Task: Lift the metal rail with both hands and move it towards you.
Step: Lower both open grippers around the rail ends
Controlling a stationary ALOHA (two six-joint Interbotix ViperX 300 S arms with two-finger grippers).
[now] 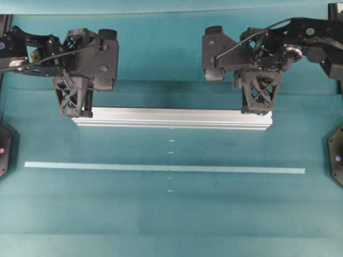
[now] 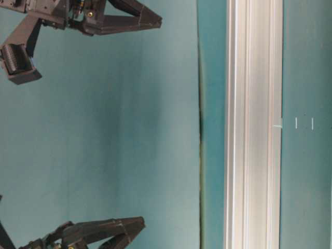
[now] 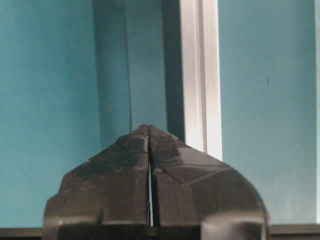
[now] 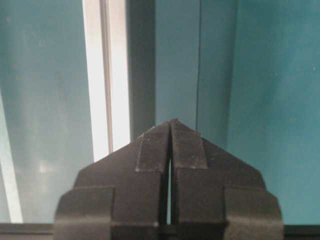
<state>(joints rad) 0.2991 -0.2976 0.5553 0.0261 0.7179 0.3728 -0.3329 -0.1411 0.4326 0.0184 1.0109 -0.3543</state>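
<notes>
The metal rail (image 1: 171, 118) lies flat across the middle of the teal table, long, silver and grooved. My left gripper (image 1: 75, 111) hovers over the rail's left end, just behind its far edge. My right gripper (image 1: 257, 110) hovers the same way over the right end. Both are shut with nothing between the fingers. In the left wrist view the shut gripper (image 3: 149, 128) sits left of the rail (image 3: 200, 75). In the right wrist view the shut gripper (image 4: 171, 123) sits right of the rail (image 4: 105, 75). The table-level view shows the rail (image 2: 254, 124) resting on the cloth, with both pairs of fingers well above it.
A thin pale tape strip (image 1: 164, 168) runs across the table nearer the front, parallel to the rail. Small white marks (image 1: 171, 147) dot the centre line. Black arm bases (image 1: 336, 155) stand at the left and right table edges.
</notes>
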